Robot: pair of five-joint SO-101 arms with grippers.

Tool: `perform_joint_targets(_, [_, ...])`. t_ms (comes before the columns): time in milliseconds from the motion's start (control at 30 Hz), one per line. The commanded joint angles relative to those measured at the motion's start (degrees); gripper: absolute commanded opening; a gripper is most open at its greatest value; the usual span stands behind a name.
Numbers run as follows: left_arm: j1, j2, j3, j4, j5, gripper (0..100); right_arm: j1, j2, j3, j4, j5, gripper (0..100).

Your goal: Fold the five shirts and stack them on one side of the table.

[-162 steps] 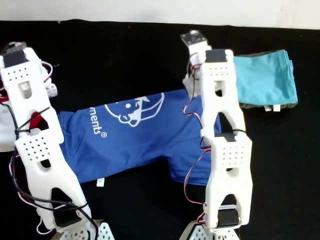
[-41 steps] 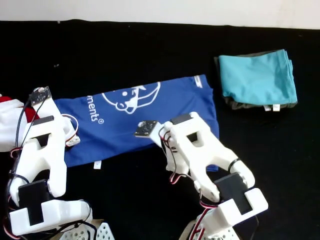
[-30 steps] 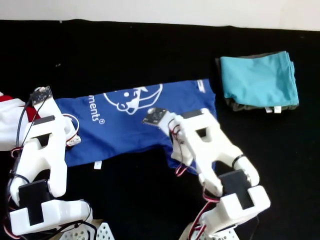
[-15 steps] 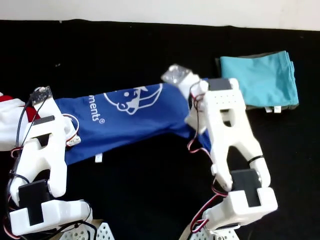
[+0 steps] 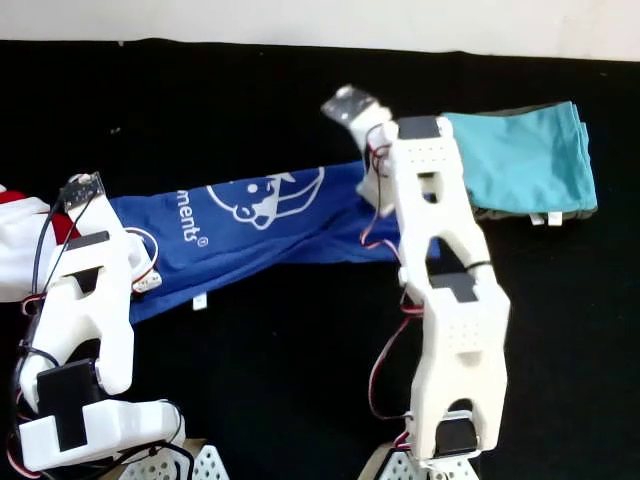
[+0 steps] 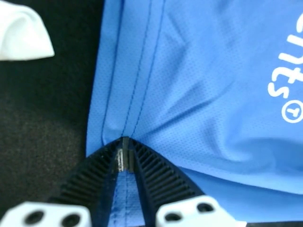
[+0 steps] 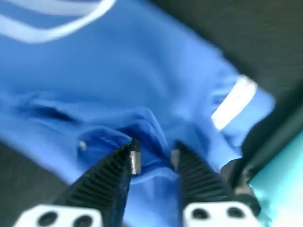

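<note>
A blue shirt (image 5: 250, 240) with white print lies stretched in a long band across the black table (image 5: 250, 100). At its left end my left gripper (image 5: 118, 262) sits low, shut on the stitched hem; in the left wrist view the gripper (image 6: 124, 160) pinches that blue shirt (image 6: 199, 94) at its edge. My right gripper (image 5: 377, 187) is at the shirt's other end, near the far side. In the right wrist view the gripper (image 7: 154, 158) is opening over a bunched fold of the blue shirt (image 7: 142, 75).
A folded teal shirt (image 5: 520, 150) rests on a dark folded one at the far right, close to the right arm; its corner (image 7: 279, 189) shows beside the right gripper. A white and red garment (image 5: 20, 250) lies at the left edge, its white cloth (image 6: 23, 33) near the hem.
The right arm has carried the shirt's near edge up toward the far side, and the shirt has narrowed into a band. The left arm has moved over and down, and is now holding the hem.
</note>
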Motion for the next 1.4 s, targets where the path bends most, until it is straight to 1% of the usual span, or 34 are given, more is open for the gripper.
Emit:
perform_joint_targets(0, [0.4,0.04,0.22,-1.58,0.18,1,2.07,1.98,-10.95,0.31,-10.9,18.8])
perform_joint_targets(100, [0.4,0.04,0.22,-1.58,0.18,1,3.82,2.15,-15.6,1.1,-17.14,18.8])
perform_joint_targets(167, [0.4,0.04,0.22,-1.58,0.18,1,4.44,2.15,-18.24,4.7,-17.85,18.8])
perform_joint_targets(300, [0.4,0.04,0.22,-1.58,0.18,1,4.18,2.24,-23.43,18.07,-17.76,18.7])
perform_joint_targets(367, [0.4,0.04,0.22,-1.58,0.18,1,3.56,2.42,-25.27,22.81,-17.76,15.7])
perform_joint_targets(500, [0.4,0.04,0.22,-1.58,0.18,1,3.21,2.15,-25.45,23.16,-17.67,1.4])
perform_joint_targets(533, [0.4,-0.13,0.22,-1.58,0.18,1,3.21,1.98,-25.45,23.16,-17.67,0.2])
perform_joint_targets(633, [0.4,-0.66,0.13,-1.14,0.18,1,3.74,-0.31,-25.54,23.34,-17.93,1.6])
perform_joint_targets(700, [0.57,-3.3,0.22,1.14,0.18,1,4.44,-4.62,-24.66,23.34,-17.93,1.6])
perform_joint_targets(800, [0.75,-11.38,-1.54,8.09,0.18,1,4.7,-13.85,-18.95,23.34,-17.85,1.9])
perform_joint_targets(900, [0.4,-20.26,-4.79,15.3,0.26,3,4.35,-23.6,-8.84,23.25,-17.76,1.9])
perform_joint_targets(967, [0.4,-24.48,-6.64,18.64,0.26,9,3.65,-29.05,-1.89,23.16,-17.67,1.9])
perform_joint_targets(1033, [0.31,-25.98,-8.31,20.31,0.26,16,3.47,-34.07,4.44,23.16,-17.67,1.9])
perform_joint_targets(1100, [-1.8,-25.19,-9.8,20.48,0.26,21,3.47,-38.73,9.01,23.08,-17.67,1.9])
perform_joint_targets(1200, [-5.32,-20.88,-12.62,19.87,-0.18,22,3.56,-45.23,14.02,23.08,-17.67,1.9])
perform_joint_targets(1267, [-7.25,-15.69,-15.6,19.6,-0.18,22,3.56,-49.45,17.19,23.08,-17.58,1.9])
perform_joint_targets(1367, [-7.69,-6.2,-21.32,20.04,-1.23,22,3.47,-54.02,20.97,23.08,-17.58,1.9])
